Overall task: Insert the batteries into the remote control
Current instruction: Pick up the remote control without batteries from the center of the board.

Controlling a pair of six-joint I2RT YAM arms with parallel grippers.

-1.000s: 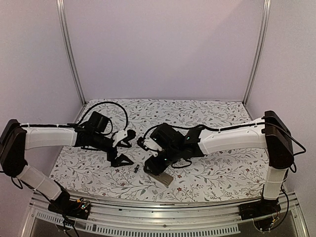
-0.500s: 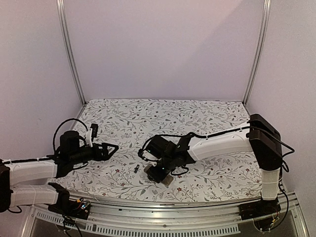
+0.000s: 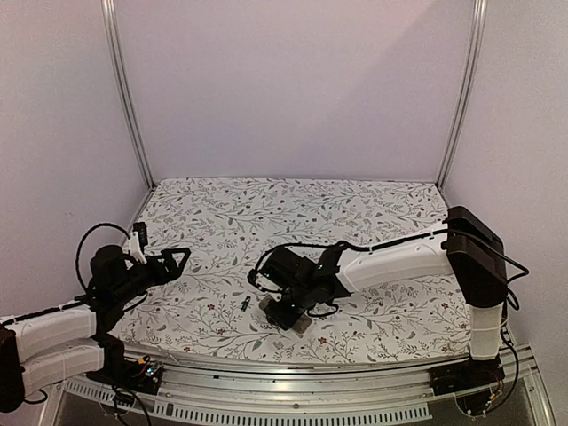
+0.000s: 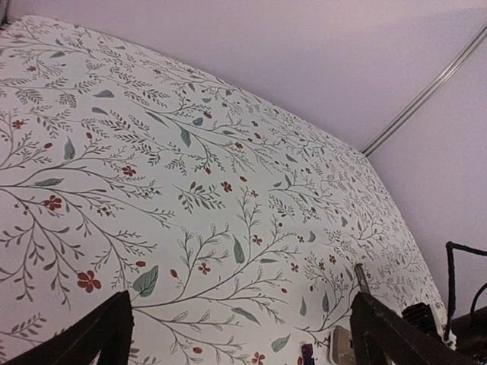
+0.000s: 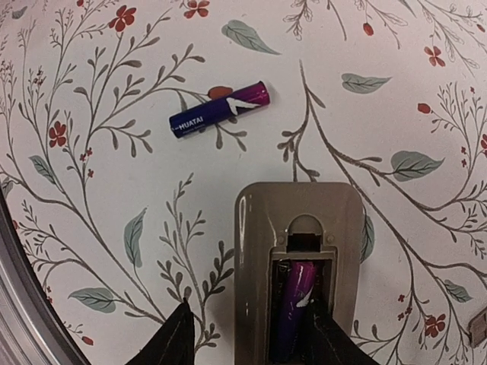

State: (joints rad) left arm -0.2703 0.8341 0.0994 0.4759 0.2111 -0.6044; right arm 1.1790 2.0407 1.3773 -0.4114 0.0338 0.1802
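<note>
I judge the loose battery [image 5: 219, 109], upper left, light and slippery; pinch it mid-length. My right pincer [image 5: 249, 319] and left pincer [image 4: 240, 300] gape wide, empty.

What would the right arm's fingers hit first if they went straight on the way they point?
Most likely the remote control, lying back-up right ahead of the right arm's fingers, near the battery seated in its recess. Depth is unclear, though.
</note>
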